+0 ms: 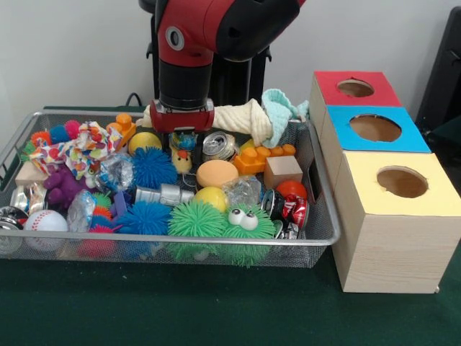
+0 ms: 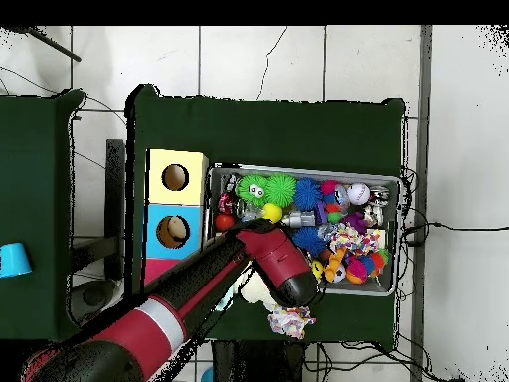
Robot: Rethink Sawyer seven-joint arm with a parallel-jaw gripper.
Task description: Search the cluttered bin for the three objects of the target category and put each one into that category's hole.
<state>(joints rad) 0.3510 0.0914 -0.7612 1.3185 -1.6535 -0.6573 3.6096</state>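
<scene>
The bin (image 1: 317, 241) sits on the green table (image 1: 216, 310), its front rim nearest the camera. Just behind that rim lie a green fuzzy toy with eyes (image 1: 245, 225), a green spiky ball (image 1: 196, 218), a blue spiky ball (image 1: 144, 218) and a baseball (image 1: 45, 220). Deeper in the bin are an orange disc (image 1: 217, 173), a wooden cube (image 1: 282, 171) and a red ball (image 1: 291, 189). The gripper (image 1: 184, 137) is lowered over the bin's far middle, above a small yellow toy (image 1: 183, 161); whether its pincer is wide or narrow cannot be told. The hole (image 1: 355, 88) tops the farthest box, beside the bin's far right corner.
</scene>
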